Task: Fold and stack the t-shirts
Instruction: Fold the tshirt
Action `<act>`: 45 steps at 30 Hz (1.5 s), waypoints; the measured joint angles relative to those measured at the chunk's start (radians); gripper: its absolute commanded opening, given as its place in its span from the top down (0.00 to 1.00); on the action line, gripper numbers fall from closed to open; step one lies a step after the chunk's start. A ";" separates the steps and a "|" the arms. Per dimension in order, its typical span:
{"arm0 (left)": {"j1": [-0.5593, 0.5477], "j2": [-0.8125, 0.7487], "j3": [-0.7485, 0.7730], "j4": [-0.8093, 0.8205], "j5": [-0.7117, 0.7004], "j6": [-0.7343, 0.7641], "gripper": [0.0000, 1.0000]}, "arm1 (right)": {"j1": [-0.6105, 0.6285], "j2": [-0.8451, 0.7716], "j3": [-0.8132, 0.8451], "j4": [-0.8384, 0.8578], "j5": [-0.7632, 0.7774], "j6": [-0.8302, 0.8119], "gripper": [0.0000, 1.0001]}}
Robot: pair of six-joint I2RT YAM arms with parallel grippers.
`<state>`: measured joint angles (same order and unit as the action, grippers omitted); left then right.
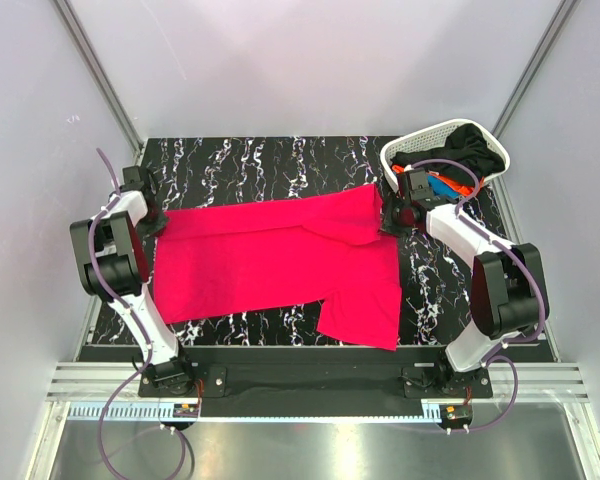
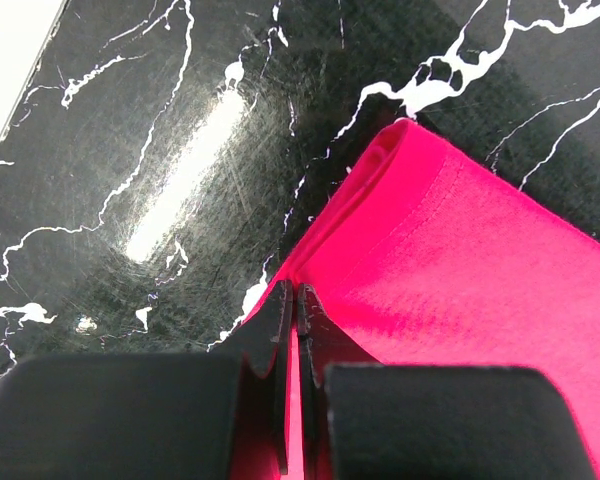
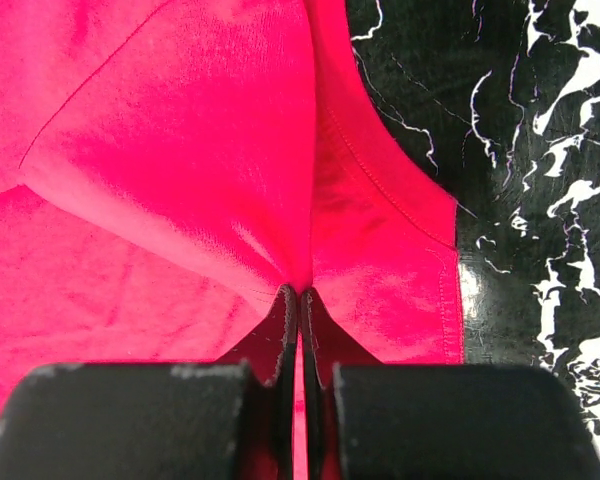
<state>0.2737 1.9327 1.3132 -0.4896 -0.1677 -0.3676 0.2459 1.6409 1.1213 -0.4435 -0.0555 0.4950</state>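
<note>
A large pinkish-red t-shirt point(image 1: 270, 262) lies spread across the black marble table point(image 1: 270, 160), one sleeve reaching toward the front right. My left gripper point(image 1: 148, 222) is shut on the shirt's left edge; in the left wrist view the gripper point(image 2: 294, 295) pinches a folded hem of red cloth point(image 2: 460, 260). My right gripper point(image 1: 392, 226) is shut on the shirt's far right part; in the right wrist view the gripper point(image 3: 298, 295) has red cloth point(image 3: 180, 150) bunched into creases at its tips. Black, blue and orange t-shirts point(image 1: 458, 162) sit in the basket.
A white lattice basket point(image 1: 430, 135) stands tilted at the table's back right corner, just behind my right arm. White walls close in on both sides. The table's front edge point(image 1: 300, 350) runs by the arm bases.
</note>
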 measured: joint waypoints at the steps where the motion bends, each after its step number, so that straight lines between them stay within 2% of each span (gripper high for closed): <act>1: 0.000 0.000 0.000 0.000 0.000 0.000 1.00 | 0.000 0.000 0.000 0.000 0.000 0.000 1.00; 10: 0.004 0.009 0.000 -0.005 -0.001 -0.003 0.99 | 0.000 0.000 -0.012 0.001 -0.016 0.003 1.00; 13: 0.005 0.009 0.000 -0.005 -0.002 -0.002 0.88 | 0.000 0.000 -0.021 -0.003 -0.015 0.003 1.00; 19: 0.005 -0.058 -0.073 -0.007 -0.058 -0.002 0.79 | 0.000 0.016 -0.020 -0.074 0.032 -0.042 1.00; 21: 0.007 -0.090 -0.079 -0.036 -0.078 0.005 0.73 | 0.000 0.031 -0.020 -0.095 0.037 -0.059 1.00; 22: 0.009 -0.102 -0.077 -0.039 -0.084 0.005 0.60 | 0.000 0.036 -0.020 -0.104 0.038 -0.064 0.98; 24: 0.011 -0.121 -0.072 -0.047 -0.092 0.001 0.44 | 0.000 0.046 -0.017 -0.116 0.035 -0.070 0.91; 25: 0.011 -0.127 -0.070 -0.050 -0.093 -0.004 0.36 | 0.000 0.051 -0.013 -0.122 0.034 -0.071 0.84; 27: 0.013 -0.129 -0.055 -0.066 -0.096 -0.014 0.37 | 0.000 0.063 -0.002 -0.132 0.030 -0.072 0.79; 28: 0.013 -0.129 -0.047 -0.073 -0.098 -0.016 0.37 | 0.000 0.068 0.006 -0.137 0.029 -0.075 0.70; 34: 0.004 -0.142 -0.040 -0.111 -0.076 -0.032 0.43 | 0.000 0.073 0.107 -0.241 0.126 -0.125 0.46; 35: -0.002 -0.156 -0.050 -0.114 -0.063 -0.035 0.44 | 0.003 0.067 0.123 -0.251 0.143 -0.138 0.39; 38: -0.053 -0.215 -0.095 -0.106 0.002 -0.057 0.47 | 0.006 0.040 0.154 -0.261 0.150 -0.160 0.37; 45: -0.296 -0.331 -0.323 0.012 0.246 -0.144 0.50 | 0.048 0.052 0.233 -0.231 0.084 -0.150 0.34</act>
<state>-0.0223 1.6020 0.9901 -0.4778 0.0780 -0.5117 0.2935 1.6928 1.3544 -0.6743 0.0288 0.3447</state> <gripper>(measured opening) 0.504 0.647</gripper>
